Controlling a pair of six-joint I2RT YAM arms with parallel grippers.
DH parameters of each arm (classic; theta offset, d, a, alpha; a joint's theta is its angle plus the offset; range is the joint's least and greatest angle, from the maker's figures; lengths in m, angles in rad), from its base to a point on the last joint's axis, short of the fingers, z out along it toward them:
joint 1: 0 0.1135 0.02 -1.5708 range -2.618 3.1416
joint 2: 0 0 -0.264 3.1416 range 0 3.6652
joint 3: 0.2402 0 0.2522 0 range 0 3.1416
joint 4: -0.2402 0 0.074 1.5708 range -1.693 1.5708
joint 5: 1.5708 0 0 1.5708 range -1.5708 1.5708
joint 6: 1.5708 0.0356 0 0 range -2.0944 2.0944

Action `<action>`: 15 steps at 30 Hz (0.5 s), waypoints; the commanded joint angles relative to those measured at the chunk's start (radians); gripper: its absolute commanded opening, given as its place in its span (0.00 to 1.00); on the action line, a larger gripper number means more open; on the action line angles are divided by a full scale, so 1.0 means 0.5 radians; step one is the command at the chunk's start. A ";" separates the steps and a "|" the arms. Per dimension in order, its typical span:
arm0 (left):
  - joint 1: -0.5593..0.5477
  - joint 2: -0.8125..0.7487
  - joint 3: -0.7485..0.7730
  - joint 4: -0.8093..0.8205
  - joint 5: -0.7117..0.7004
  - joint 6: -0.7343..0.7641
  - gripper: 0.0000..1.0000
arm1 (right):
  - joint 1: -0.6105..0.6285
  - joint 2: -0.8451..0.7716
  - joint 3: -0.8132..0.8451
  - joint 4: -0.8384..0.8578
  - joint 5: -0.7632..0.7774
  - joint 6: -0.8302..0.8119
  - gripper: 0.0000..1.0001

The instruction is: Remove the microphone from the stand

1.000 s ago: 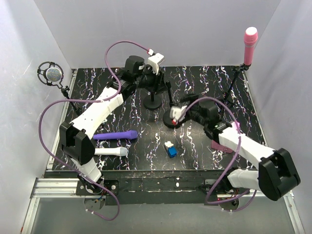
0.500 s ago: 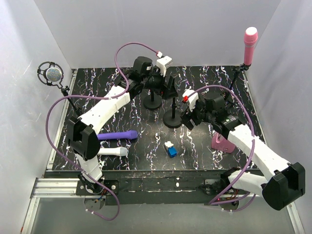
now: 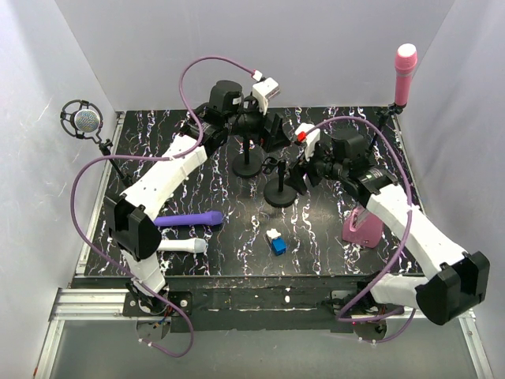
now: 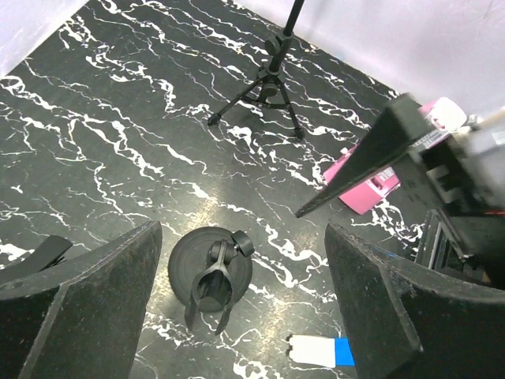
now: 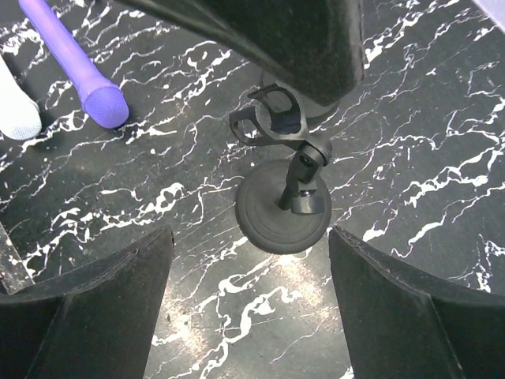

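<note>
The pink microphone (image 3: 405,73) stands upright at the top of a tall tripod stand (image 3: 377,134) in the far right corner of the table (image 3: 197,150), well apart from both arms. A silver microphone (image 3: 83,120) sits in a ring mount at the far left edge. Two more microphones lie flat near the left front of the table: a purple microphone (image 3: 189,219) and, just in front of it, a white microphone (image 3: 180,246).

In the middle of the table are two short stands with round bases. The nearer stand (image 3: 278,192) has an empty clip, as both wrist views show. The farther stand (image 3: 248,164) is partly hidden behind the left arm, so its clip cannot be made out.

The left pincer (image 4: 241,237) hangs above the middle of the table with its fingers wide apart and nothing between them; the nearer stand lies below it. The right pincer (image 5: 251,237) hovers over the same stand from the right side, its fingers also spread apart and holding nothing.

A pink box-like item (image 3: 361,227) rests on the table under the right forearm. A small blue and white block (image 3: 276,242) sits near the front edge, between the two arms.
</note>
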 commanded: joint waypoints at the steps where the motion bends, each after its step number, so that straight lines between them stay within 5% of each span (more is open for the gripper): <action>1: 0.023 -0.188 0.076 -0.105 -0.098 0.180 0.84 | -0.010 0.149 0.084 0.072 -0.075 -0.165 0.86; 15: 0.039 -0.455 -0.012 -0.305 -0.487 0.490 0.86 | -0.105 0.766 0.305 0.191 -0.099 -0.258 0.79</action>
